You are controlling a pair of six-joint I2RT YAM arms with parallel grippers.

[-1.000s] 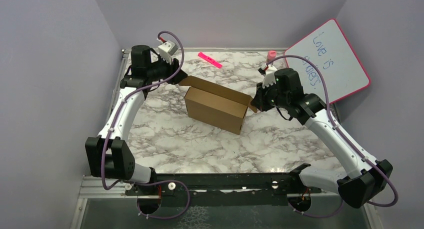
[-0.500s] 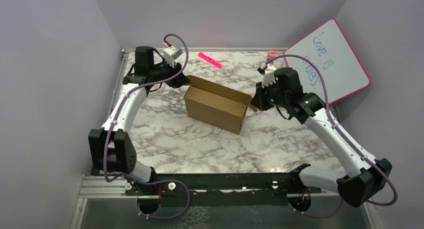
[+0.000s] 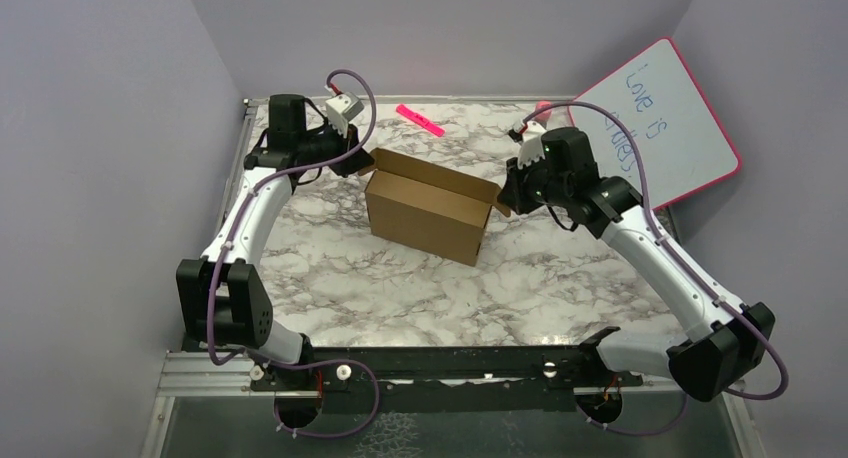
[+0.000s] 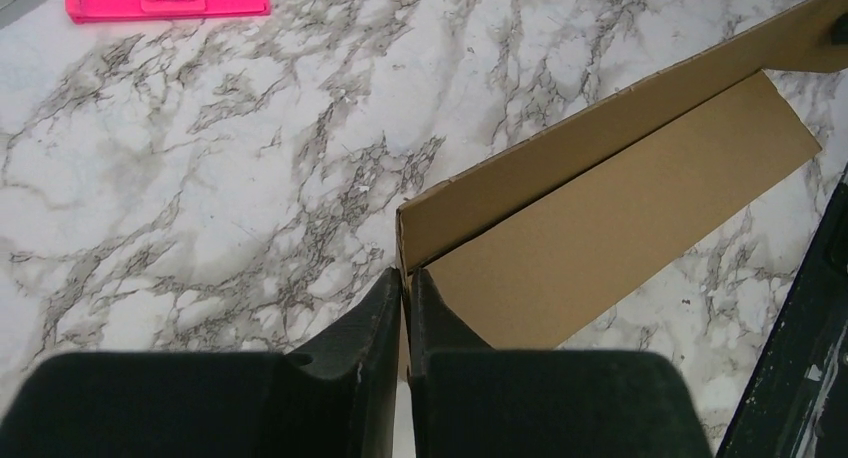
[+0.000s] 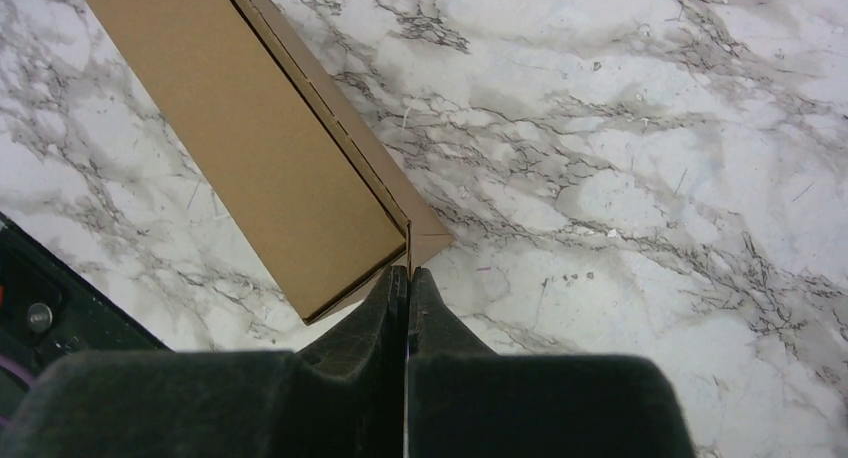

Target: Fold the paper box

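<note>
Left pincer [image 4: 405,283]: shut tight on the left end wall of the paper box [image 3: 430,213].
Right pincer [image 5: 408,278]: shut tight on its right end corner.
Where: the paper box stands with its top covered, mid surface [image 3: 400,288], nearer the far edge.

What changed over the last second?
The left claw closed onto the left end flap of the plain brown cardboard box, which slid slightly left. The right claw stayed pinched on the right flap; the flat pink strip and pink-framed whiteboard did not move.
</note>
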